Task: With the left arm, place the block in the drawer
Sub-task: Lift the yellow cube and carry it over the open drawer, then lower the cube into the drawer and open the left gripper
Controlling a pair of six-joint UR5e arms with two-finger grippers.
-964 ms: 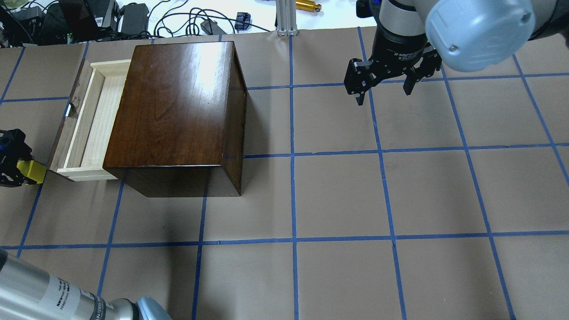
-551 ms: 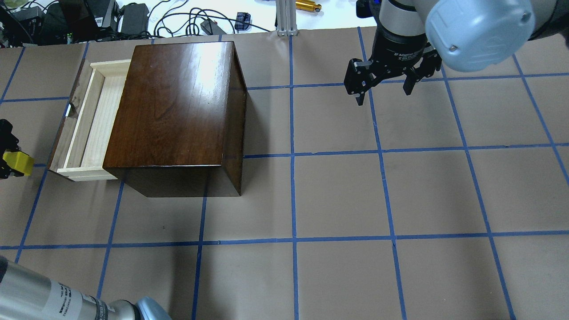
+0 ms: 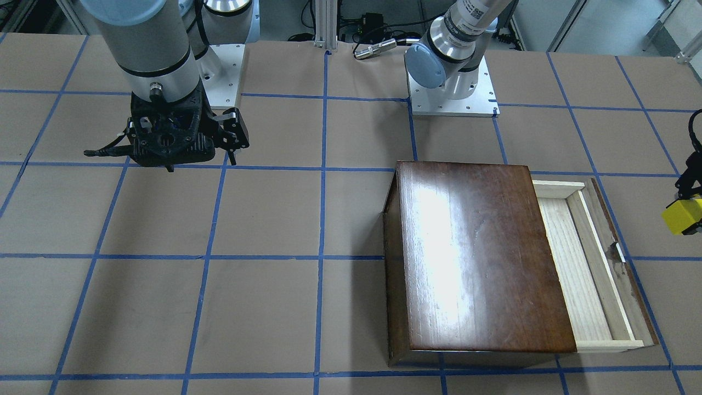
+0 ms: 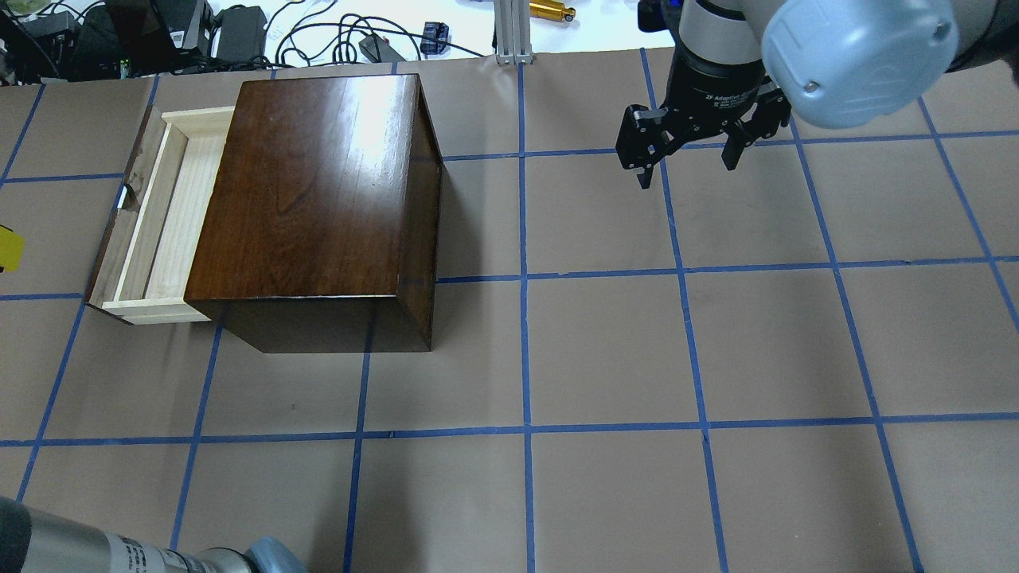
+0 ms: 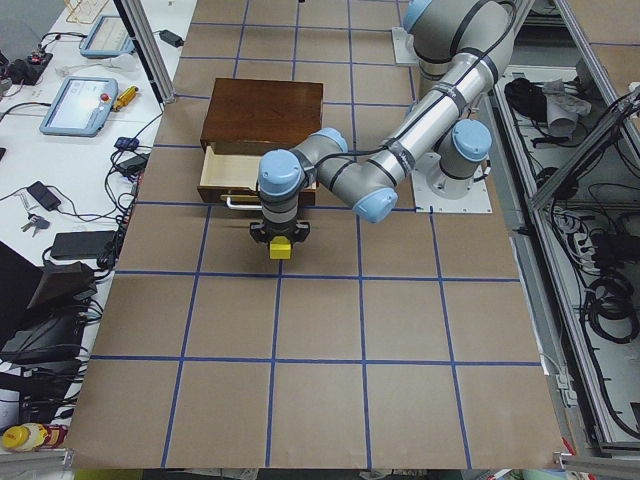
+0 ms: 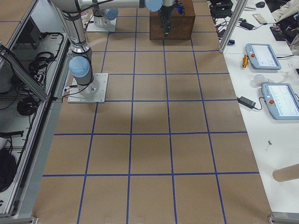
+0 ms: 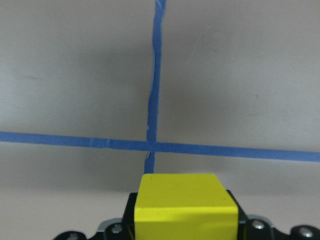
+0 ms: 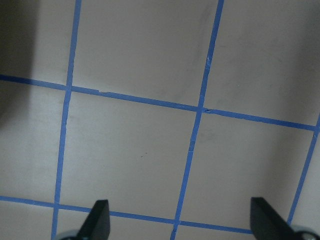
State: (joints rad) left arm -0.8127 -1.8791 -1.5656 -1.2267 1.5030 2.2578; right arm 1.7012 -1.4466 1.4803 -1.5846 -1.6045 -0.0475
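Note:
The small yellow block (image 7: pixel 186 207) sits between the fingers of my left gripper (image 5: pixel 282 238), which is shut on it. The gripper holds it above the table, outside the drawer's dark front panel. In the overhead view only a sliver of the block (image 4: pixel 6 248) shows at the left edge. In the front-facing view the block (image 3: pixel 683 215) is at the right edge. The drawer (image 4: pixel 163 215) stands pulled open from the dark-brown cabinet (image 4: pixel 318 199), and its pale tray is empty. My right gripper (image 4: pixel 689 163) is open and empty, far to the right of the cabinet.
Brown table paper with a blue tape grid (image 4: pixel 525 274) covers the table. Cables and devices (image 4: pixel 239 32) lie beyond the far edge. The drawer's metal handle (image 5: pixel 240 204) sticks out toward the left gripper. My left arm's forearm (image 4: pixel 95 549) crosses the near left corner.
My left gripper has lifted the yellow block mostly straight up, nearly out of the overhead view. The right arm, cabinet and drawer have not moved.

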